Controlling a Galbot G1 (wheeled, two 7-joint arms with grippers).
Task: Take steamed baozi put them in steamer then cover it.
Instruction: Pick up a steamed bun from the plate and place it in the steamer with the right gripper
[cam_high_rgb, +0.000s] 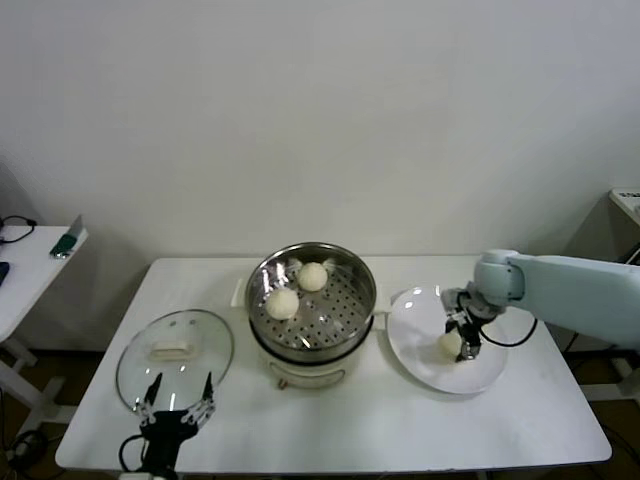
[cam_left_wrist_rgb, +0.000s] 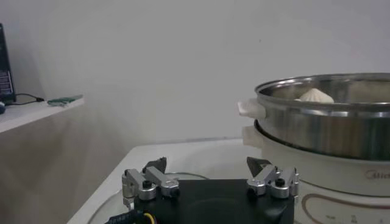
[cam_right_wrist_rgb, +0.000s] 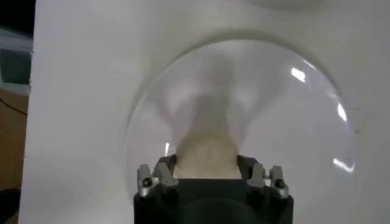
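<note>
The steamer stands mid-table with two baozi in it, one nearer and one farther; the left wrist view shows its steel wall and one bun top. My right gripper is down over the white plate and shut on a third baozi; in the right wrist view the bun fills the gap between the fingers of that gripper. The glass cover lies flat left of the steamer. My left gripper is open and empty at the cover's near edge, its jaws wide apart.
A white side table with a small green object stands off the left end. The plate lies right of the steamer, near the table's right end. The table's front edge runs just behind my left gripper.
</note>
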